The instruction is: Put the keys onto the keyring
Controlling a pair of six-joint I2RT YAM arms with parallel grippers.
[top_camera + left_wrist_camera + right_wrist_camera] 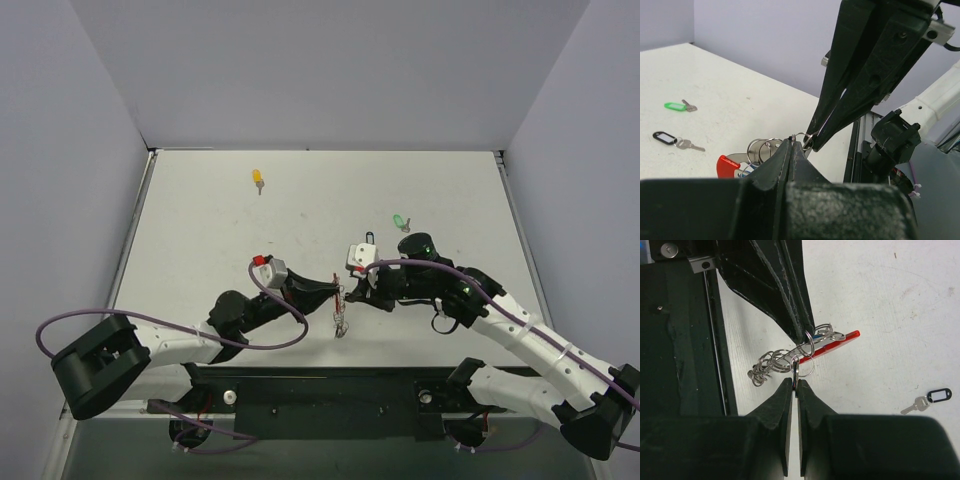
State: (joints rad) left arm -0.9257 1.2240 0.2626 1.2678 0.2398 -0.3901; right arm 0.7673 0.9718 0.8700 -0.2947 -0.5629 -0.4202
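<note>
Threading stage, by judgement: the keyring (832,343), a flat red plastic piece carrying a tangle of thin silver wire rings, is suspended between the tips of both arms over the white table (200,230). The left gripper (792,144) is clenched on one silver ring of the bundle. The right gripper (795,382) is pinched tight on a thin metal key at the bundle's other side. A blue sliver lies against the red piece; whether it is a threaded key cannot be told. Three small silver keys lie loose: the black-tagged key (929,399) near the keyring, the green-headed key (401,221) farther beyond it, and the yellow-headed key (258,179) well apart from it. The next move probably calls for one gripper to let go and fetch a loose key while the other steadies the ring
</note>
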